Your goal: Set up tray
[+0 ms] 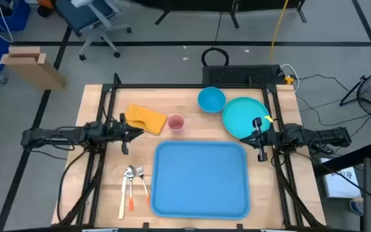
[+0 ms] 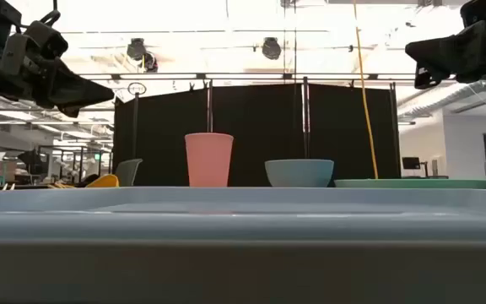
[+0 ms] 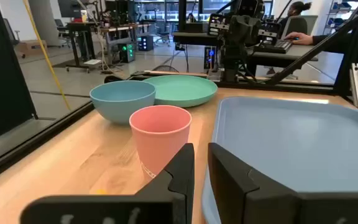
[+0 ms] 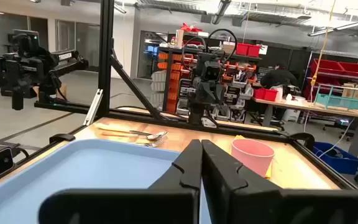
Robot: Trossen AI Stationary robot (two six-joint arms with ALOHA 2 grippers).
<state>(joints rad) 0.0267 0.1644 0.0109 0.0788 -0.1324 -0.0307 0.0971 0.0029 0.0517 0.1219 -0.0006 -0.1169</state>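
The light-blue tray (image 1: 201, 177) lies flat on the wooden table, near the front edge at the middle. Beyond it stand a pink cup (image 1: 176, 122), a blue bowl (image 1: 211, 100) and a round teal plate (image 1: 245, 117). A yellow cloth (image 1: 145, 118) lies at the back left. Cutlery (image 1: 133, 183) lies to the left of the tray. My left gripper (image 1: 139, 133) hovers slightly open above the table, left of the cup, pointing right. My right gripper (image 1: 252, 135) hovers shut over the plate's near edge, pointing left. Both are empty.
A dark metal frame (image 1: 108, 96) runs round the table's edges. Bare wood (image 1: 108, 180) shows left of the cutlery and between the tray and the cup. In the low view both arms (image 2: 57, 84) hang well above the cup (image 2: 208, 159) and bowl (image 2: 299, 173).
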